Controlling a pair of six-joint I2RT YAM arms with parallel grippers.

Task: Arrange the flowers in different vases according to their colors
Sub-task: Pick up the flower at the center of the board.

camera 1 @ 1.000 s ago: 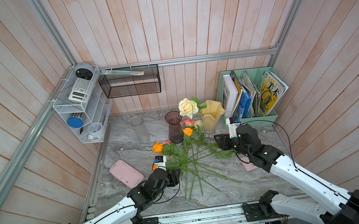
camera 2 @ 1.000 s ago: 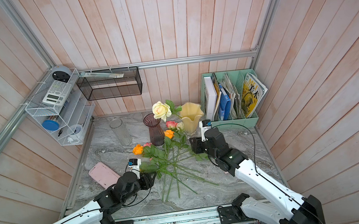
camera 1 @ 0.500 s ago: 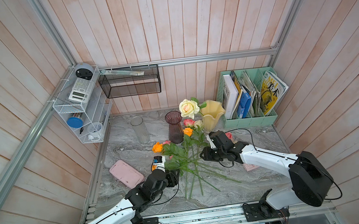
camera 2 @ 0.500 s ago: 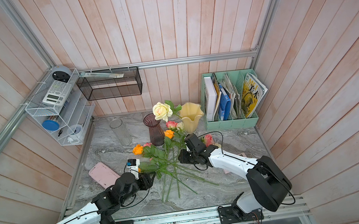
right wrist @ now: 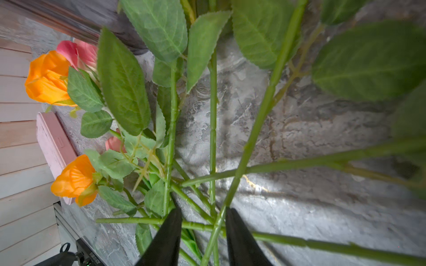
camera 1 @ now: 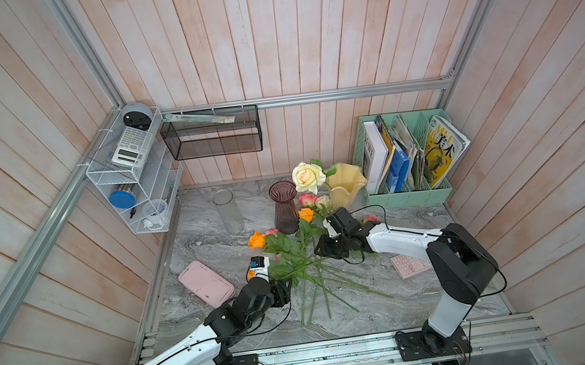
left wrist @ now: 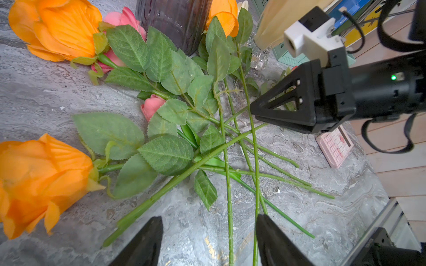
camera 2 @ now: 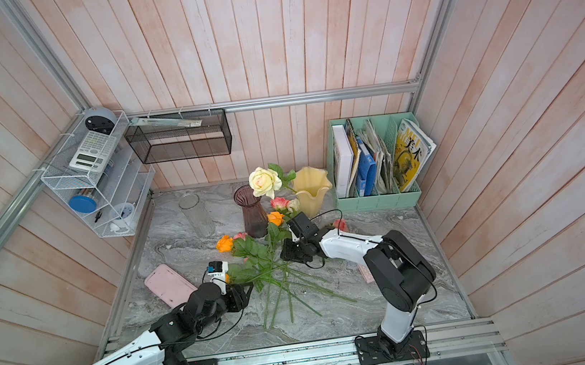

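Loose flowers lie crossed on the marble table, among them an orange rose and a pink rose. One cream rose stands in the pale yellow vase. The purple vase and the clear glass vase hold nothing. My right gripper is low over the stems, open, its jaws narrow around a few crossing stems. My left gripper is open at the left side of the flower pile, one stem between its fingers.
A pink case lies at the left front and a pink calculator at the right, beside the right arm. A mint-green file holder stands at the back right. A white wire shelf and a black mesh basket hang on the walls.
My right arm has swung from near the file holder down and left onto the pile of stems, and its jaws have narrowed. The left arm has stayed put.
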